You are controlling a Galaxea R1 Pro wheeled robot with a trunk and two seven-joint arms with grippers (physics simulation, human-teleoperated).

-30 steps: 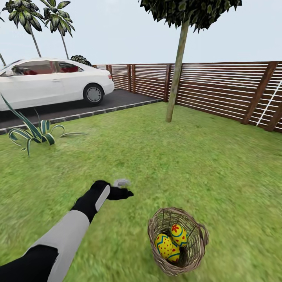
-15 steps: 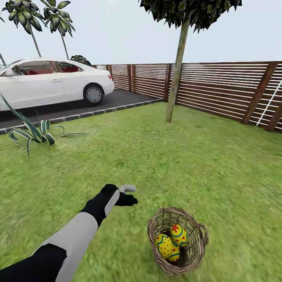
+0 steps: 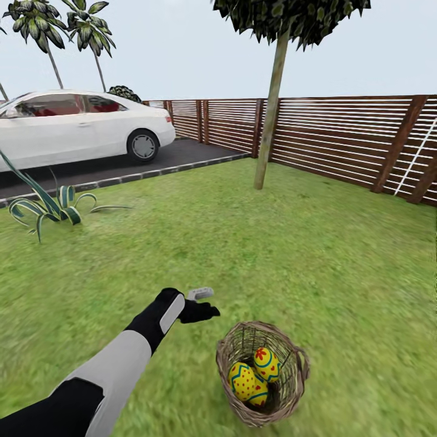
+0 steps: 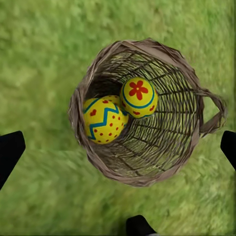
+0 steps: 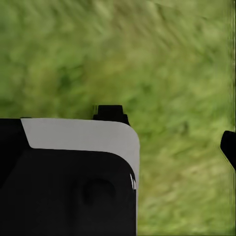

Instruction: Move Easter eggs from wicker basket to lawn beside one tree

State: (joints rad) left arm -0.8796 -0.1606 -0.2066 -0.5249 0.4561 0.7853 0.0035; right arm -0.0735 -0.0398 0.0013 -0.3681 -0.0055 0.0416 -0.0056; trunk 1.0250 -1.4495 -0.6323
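The wicker basket [image 3: 263, 373] sits on the lawn [image 3: 340, 261], just right of and nearer than the left gripper [image 3: 203, 311]. Three Easter eggs [image 4: 118, 108] lie touching inside it. Far ahead of the gripper stands the tree [image 3: 269, 109], the fence [image 3: 340, 142] behind it; the car [image 3: 73, 127] is ahead-left.

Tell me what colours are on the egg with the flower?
The flower egg is yellow, with a red flower and a blue ring around it. The left wrist view shows it best.
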